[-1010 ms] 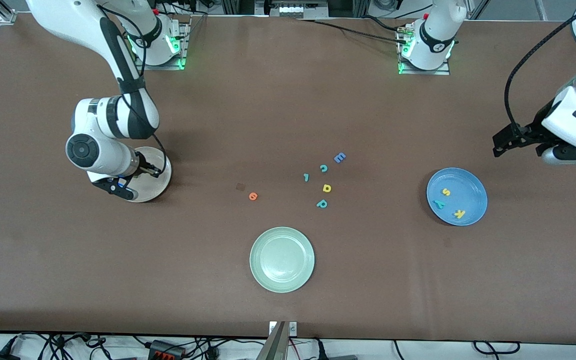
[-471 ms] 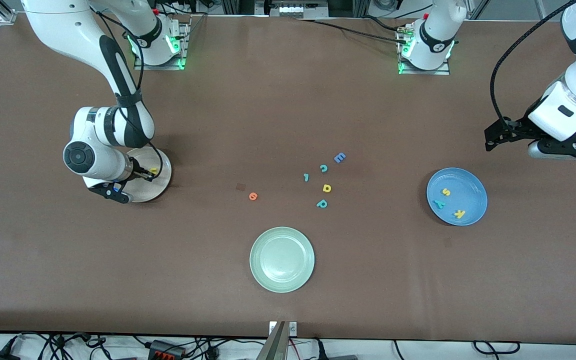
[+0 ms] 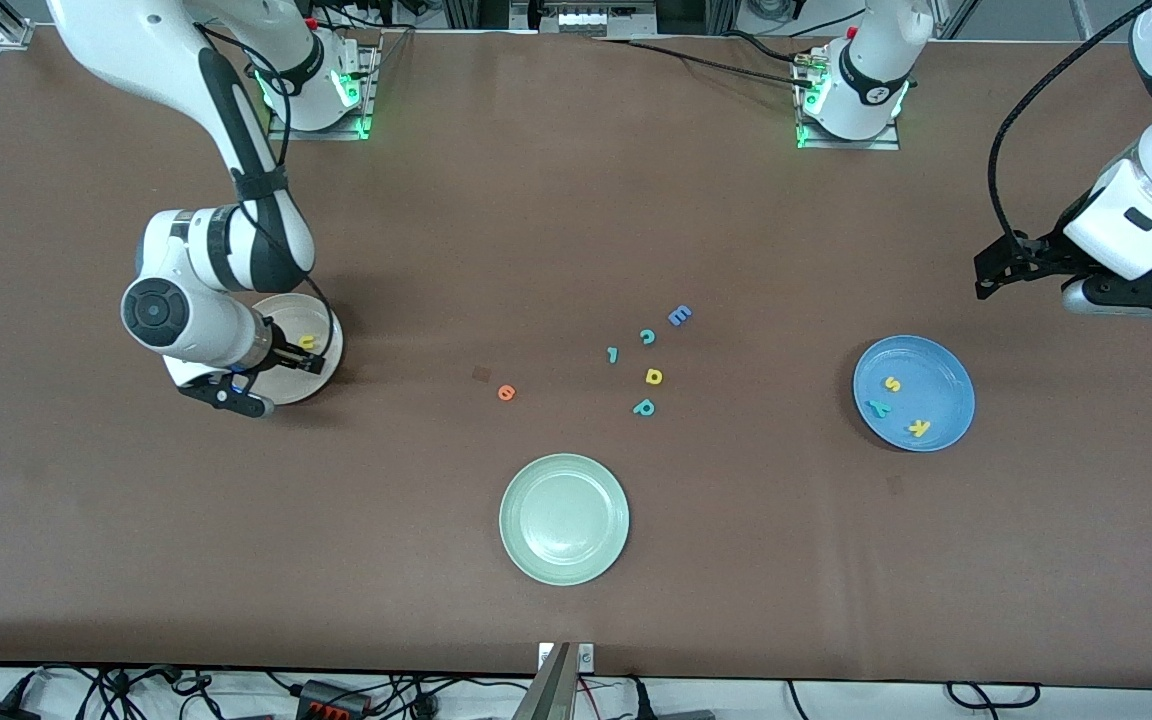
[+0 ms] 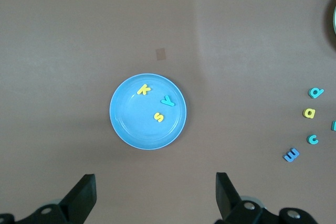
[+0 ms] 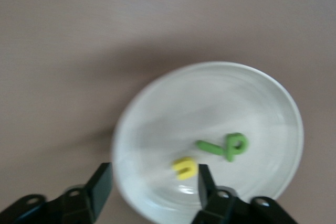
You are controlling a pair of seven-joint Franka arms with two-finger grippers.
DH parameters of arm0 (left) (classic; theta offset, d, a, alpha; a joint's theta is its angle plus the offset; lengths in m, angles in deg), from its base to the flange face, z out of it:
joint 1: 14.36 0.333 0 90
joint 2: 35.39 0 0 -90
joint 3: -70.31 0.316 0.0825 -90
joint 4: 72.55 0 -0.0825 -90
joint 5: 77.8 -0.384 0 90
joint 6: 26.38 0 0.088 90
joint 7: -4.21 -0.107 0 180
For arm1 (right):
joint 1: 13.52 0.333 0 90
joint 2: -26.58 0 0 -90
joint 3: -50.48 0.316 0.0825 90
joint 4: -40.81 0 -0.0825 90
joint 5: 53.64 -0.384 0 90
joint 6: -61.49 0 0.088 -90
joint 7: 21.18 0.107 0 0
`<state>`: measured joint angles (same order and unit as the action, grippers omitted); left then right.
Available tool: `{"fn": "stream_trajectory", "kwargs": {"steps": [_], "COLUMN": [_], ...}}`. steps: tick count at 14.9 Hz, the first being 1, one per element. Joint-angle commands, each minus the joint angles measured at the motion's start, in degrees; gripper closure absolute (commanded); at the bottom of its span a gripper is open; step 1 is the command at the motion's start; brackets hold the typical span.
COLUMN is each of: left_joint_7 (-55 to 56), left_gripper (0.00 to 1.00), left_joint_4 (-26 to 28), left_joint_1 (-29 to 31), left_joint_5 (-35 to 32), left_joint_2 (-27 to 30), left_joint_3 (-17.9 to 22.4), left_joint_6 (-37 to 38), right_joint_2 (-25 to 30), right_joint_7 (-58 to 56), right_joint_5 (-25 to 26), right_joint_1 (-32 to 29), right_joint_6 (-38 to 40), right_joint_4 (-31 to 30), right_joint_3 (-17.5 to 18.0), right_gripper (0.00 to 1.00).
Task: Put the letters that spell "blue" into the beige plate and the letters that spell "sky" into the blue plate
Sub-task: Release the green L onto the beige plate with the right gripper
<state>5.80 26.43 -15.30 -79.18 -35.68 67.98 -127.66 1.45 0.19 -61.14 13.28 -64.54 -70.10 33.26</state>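
Observation:
My right gripper hangs open just above the beige plate, at the right arm's end of the table. On that plate lie the yellow u, the green b and the thin green l. The u lies free between the open fingers. The orange e rests on the table near the middle. The blue plate holds the yellow s, teal y and yellow k. My left gripper waits open and empty over bare table beside the blue plate.
A pale green plate sits nearest the front camera. Loose letters cluster mid-table: blue E, teal c, a teal l-like piece, yellow a, teal p.
My right gripper has opened and let go of the yellow u, which now lies on the beige plate. The left arm shifted only slightly.

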Motion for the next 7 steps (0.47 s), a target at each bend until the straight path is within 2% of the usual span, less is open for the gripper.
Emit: {"fn": "stream_trajectory", "kwargs": {"steps": [1, 4, 6, 7], "left_joint_7": [-1.15, -1.32, -1.24, -1.15], "left_gripper": [0.00, 0.00, 0.00, 0.00], "left_joint_4": [-0.64, -0.64, -0.64, -0.64], "left_joint_1": [-0.21, -0.21, -0.38, -0.38], "left_joint_5": [0.94, 0.94, 1.03, 1.20], "left_joint_2": [0.64, 0.55, 0.55, 0.55], "left_joint_3": [0.04, 0.04, -0.04, -0.04], "left_joint_6": [1.08, 1.08, 1.08, 1.08], "right_joint_2": [-5.09, -9.21, -12.47, -13.70], "right_joint_7": [1.91, 2.53, 4.63, 4.82], "right_joint_5": [-0.58, -1.80, -8.11, -9.10], "right_joint_1": [3.77, 8.69, 11.07, 11.69], "right_joint_6": [1.40, 1.40, 1.05, 0.96], "right_joint_4": [7.44, 14.55, 18.69, 19.93], "right_joint_3": [0.00, 0.70, 0.97, 1.05], "right_gripper": [0.00, 0.00, 0.00, 0.00]}}
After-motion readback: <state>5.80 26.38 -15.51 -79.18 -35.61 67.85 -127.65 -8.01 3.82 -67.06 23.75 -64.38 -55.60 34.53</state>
